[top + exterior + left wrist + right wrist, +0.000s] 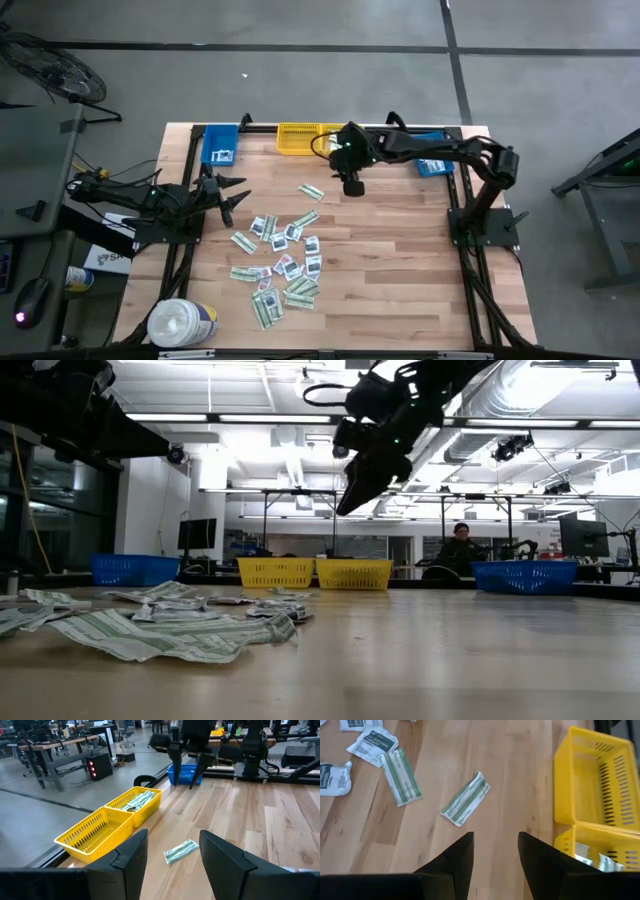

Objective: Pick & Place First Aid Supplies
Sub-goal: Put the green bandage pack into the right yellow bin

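Note:
The first aid supplies [282,262] lie scattered flat on the middle of the wooden table, green-white strips mixed with small white packets. One green strip [312,191] lies apart, nearer the far edge; it also shows in the right wrist view [466,799] and the left wrist view [181,851]. My right gripper [352,188] hangs open and empty above the table, close to the yellow bins [298,138] and just beyond that lone strip [494,851]. My left gripper [232,195] waits open and empty at the table's left side [172,865].
Two joined yellow bins [110,822] stand at the far edge, one holding green strips [140,800]. Blue bins stand at the far left [220,145] and far right [432,162]. A white round tub [183,322] lies at the near left corner. A person [461,548] sits in the room behind.

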